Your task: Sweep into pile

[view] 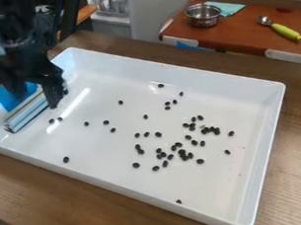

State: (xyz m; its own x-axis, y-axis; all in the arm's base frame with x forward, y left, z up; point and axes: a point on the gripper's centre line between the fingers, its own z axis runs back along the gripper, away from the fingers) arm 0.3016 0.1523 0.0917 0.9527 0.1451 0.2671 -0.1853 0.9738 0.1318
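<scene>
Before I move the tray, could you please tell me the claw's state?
Claw: beside the silvery bar in the tray; whether open, closed or holding it cannot be told.

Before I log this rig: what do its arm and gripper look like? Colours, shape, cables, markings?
The arm is black, with chunky, blocky segments. The gripper is black too, angular and uneven in outline. I can't make out any cables or markings against the dark parts.
</scene>
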